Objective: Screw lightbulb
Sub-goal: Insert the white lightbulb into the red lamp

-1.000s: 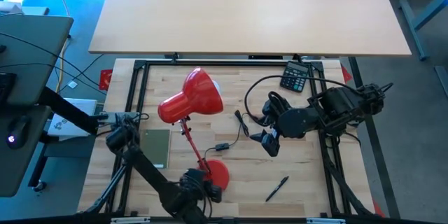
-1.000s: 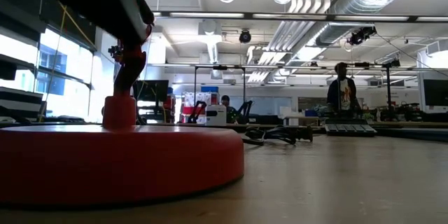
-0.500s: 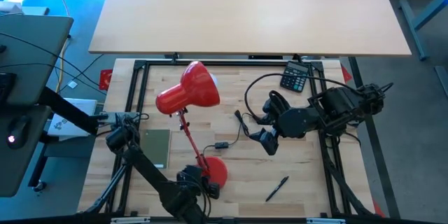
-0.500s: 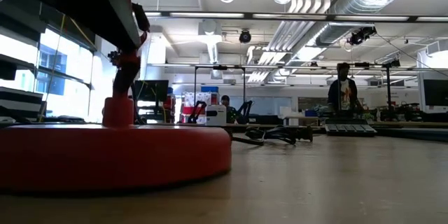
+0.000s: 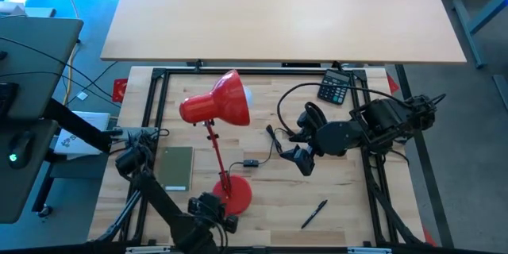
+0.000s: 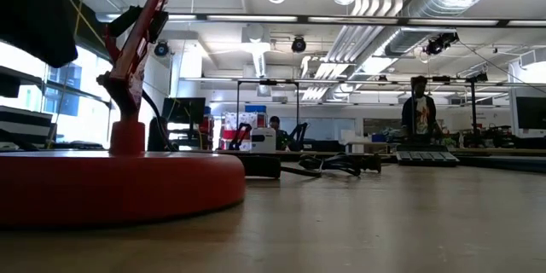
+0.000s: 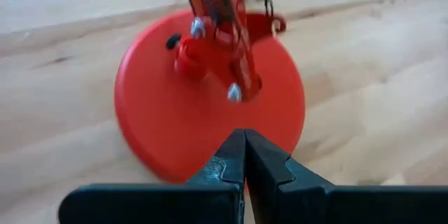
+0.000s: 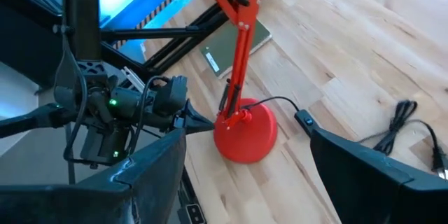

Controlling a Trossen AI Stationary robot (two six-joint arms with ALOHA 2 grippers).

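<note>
The left claw [image 7: 244, 155], fingers pressed together, is above and beside the round red lamp base [image 7: 150, 105], while the small white glass lightbulb [image 5: 247, 95], probably light and fragile, wants gentle gripping around its rounded part.

Setting identified as a large open robotics lab or workshop. Exposed ceiling ducts [image 6: 426, 0] and strip lights are seen overhead. Benches with monitors [image 6: 529, 113] and equipment are ranged behind the wooden table [image 6: 384, 222]. A standing person [image 6: 418, 111] is noted far back.
</note>
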